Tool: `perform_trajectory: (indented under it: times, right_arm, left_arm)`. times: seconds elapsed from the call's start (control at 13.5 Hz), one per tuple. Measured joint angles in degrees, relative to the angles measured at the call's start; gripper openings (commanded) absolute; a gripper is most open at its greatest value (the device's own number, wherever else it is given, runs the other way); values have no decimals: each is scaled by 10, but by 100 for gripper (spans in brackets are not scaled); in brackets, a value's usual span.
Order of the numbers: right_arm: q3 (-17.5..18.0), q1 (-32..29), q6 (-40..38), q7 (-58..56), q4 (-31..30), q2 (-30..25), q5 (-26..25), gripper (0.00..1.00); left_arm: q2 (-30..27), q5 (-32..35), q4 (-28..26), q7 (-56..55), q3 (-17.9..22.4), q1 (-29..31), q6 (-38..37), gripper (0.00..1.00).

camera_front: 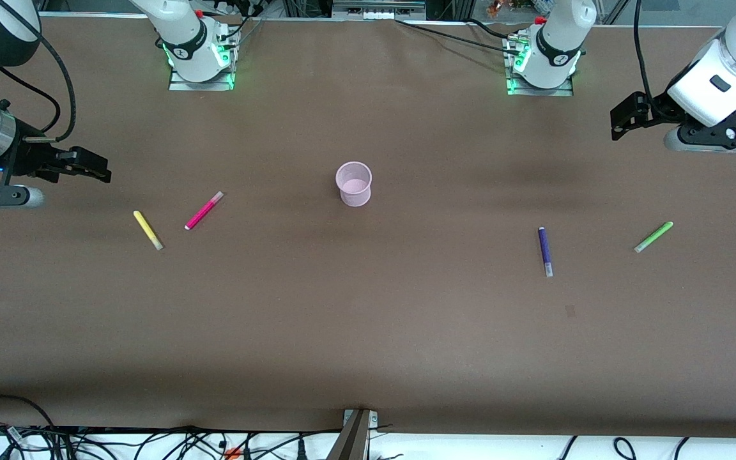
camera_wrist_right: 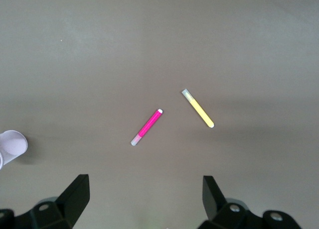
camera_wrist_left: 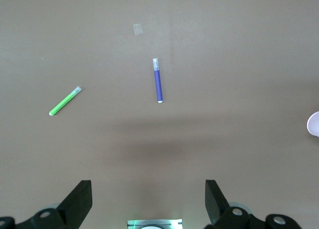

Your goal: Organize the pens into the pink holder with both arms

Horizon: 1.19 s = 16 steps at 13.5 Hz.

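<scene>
Nearest the front camera lies the purple pen (camera_front: 545,251), flat on the brown table (camera_front: 368,319) toward the left arm's end, with its pale cap end pointing at the camera. Beside it, closer to that end of the table, the light green pen (camera_front: 653,236) lies at a slant. Both pens sit nearer to the camera than the spot beneath the left gripper (camera_front: 623,121), and well apart from it. In the left wrist view the same pair appears, purple pen (camera_wrist_left: 157,80) and green pen (camera_wrist_left: 65,101), with the left gripper's fingers (camera_wrist_left: 79,201) spread wide and holding nothing.

Toward the right arm's end, the yellow pen (camera_front: 147,230) and the magenta-pink pen (camera_front: 204,210) lie close together but not touching, angled toward each other. They too lie nearer to the camera than the spot under the right gripper (camera_front: 96,169). The right wrist view shows both pens (camera_wrist_right: 198,108) (camera_wrist_right: 146,127) and the right gripper's fingers (camera_wrist_right: 75,196) parted and empty.

Farther from the camera, midway between the two grippers, the pink holder (camera_front: 354,183) stands upright and contains no pen. Each gripper hangs above bare table at its own end.
</scene>
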Motion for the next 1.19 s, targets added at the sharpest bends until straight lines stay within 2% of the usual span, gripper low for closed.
perform_trajectory:
  times: [0.3,0.67,1.04,1.19]
  right_arm:
    - [3,0,33,94,-62,9,0,100]
    - [9,0,119,110,-180,46,0,99]
    - [9,0,331,127,-301,66,1,99]
    - [9,0,376,142,-339,76,1,99]
  left_arm:
    - [0,0,0,0,0,0,0,100]
    - [0,0,0,0,0,0,0,100]
    - [0,0,0,0,0,0,-3,100]
    - [0,0,0,0,0,0,-4,100]
